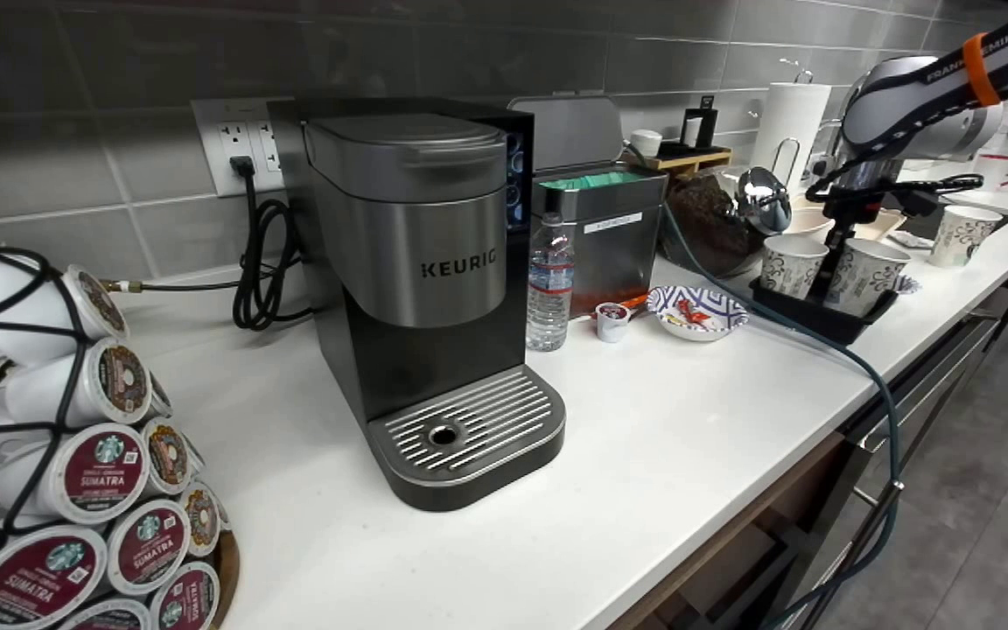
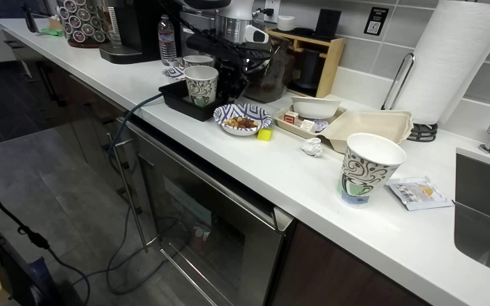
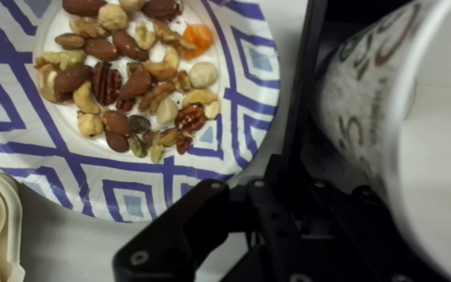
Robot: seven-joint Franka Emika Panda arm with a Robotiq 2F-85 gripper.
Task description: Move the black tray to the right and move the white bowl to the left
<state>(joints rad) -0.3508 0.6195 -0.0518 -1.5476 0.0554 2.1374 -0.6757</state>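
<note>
The black tray [image 2: 185,106] is on the counter with two patterned paper cups [image 2: 201,87] in it. It also shows in an exterior view [image 1: 850,328] and in the wrist view [image 3: 302,86]. My gripper [image 3: 288,168] is shut on the tray's rim, beside a cup; in the exterior views the gripper [image 1: 829,262] points down, its fingertips partly hidden. The white bowl [image 2: 243,110], blue-patterned and holding brown nuts, sits close beside the tray. The bowl [image 3: 131,184] is just left of the rim in the wrist view. A similar bowl [image 1: 718,306] holds red pieces on the tray's other side.
A beige clamshell box [image 2: 368,123], yellow cube [image 2: 264,134] and crumpled tissue [image 2: 312,147] lie beyond the nut bowl. A paper cup [image 2: 368,170] stands near the sink [image 2: 483,238]. A glass jar [image 1: 705,223] stands behind the tray. A blue cable [image 1: 871,372] crosses the counter edge.
</note>
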